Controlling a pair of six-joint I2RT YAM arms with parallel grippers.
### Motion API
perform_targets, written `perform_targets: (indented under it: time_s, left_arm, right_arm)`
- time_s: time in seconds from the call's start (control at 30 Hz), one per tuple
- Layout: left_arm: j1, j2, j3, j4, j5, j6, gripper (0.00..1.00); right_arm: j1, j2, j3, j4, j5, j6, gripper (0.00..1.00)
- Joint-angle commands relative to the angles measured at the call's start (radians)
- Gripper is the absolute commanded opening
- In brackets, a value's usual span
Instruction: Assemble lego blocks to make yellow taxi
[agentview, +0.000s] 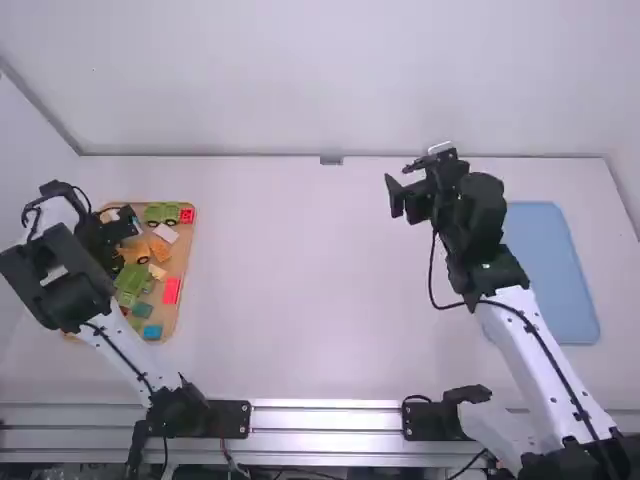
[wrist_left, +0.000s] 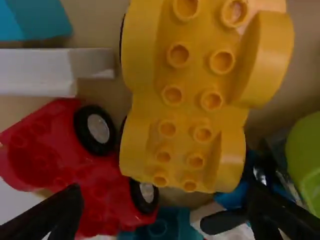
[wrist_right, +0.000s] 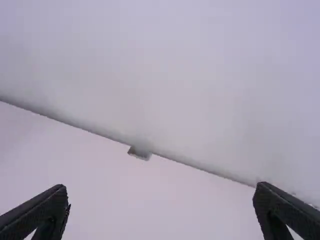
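My left gripper (agentview: 128, 222) is low over the far part of the tan tray of blocks. In the left wrist view a yellow car base (wrist_left: 192, 100) with studs and curved fenders lies beyond the tips of the left gripper (wrist_left: 165, 215), which stands open. Nothing is between its fingers at their tips' height that I can make out. Over the table's far right part is my right gripper (agentview: 400, 195); in its wrist view the right gripper (wrist_right: 160, 205) stands open around bare table.
The tray (agentview: 183, 262) holds green vehicles (agentview: 130, 282), a red block (agentview: 171, 290) and several other blocks. Close by the yellow base lie a red car (wrist_left: 90, 170) and a white block (wrist_left: 40, 72). A blue mat (agentview: 555, 270) lies at the right.
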Motion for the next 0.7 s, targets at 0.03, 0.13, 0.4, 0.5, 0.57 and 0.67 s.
perform_targets:
  time_s: [0.03, 0.13, 0.4, 0.5, 0.57, 0.67]
  left_arm:
    - [0.006, 0.004, -0.030, -0.002, 0.080, 0.029, 0.85]
    - [0.005, 0.008, -0.030, -0.002, 0.122, 0.030, 0.84]
    - [0.005, 0.013, -0.030, -0.005, 0.129, 0.003, 0.75]
    - [0.005, 0.013, -0.030, -0.018, 0.129, 0.003, 0.75]
    - [-0.002, 0.013, -0.030, -0.027, 0.127, 0.003, 0.75]
    - [0.001, 0.013, -0.030, -0.038, 0.128, 0.004, 0.76]
  right_arm:
    - [0.020, 0.007, 0.036, 0.016, 0.009, -0.018, 0.98]
    - [0.034, 0.007, 0.036, 0.019, 0.039, -0.018, 0.98]
    - [0.035, 0.007, 0.036, 0.021, 0.060, -0.008, 0.98]
    - [0.035, 0.007, 0.036, 0.018, 0.060, -0.009, 0.98]
    - [0.036, 0.007, 0.036, 0.018, 0.060, -0.008, 0.98]
    - [0.035, 0.007, 0.036, 0.018, 0.060, -0.008, 0.98]
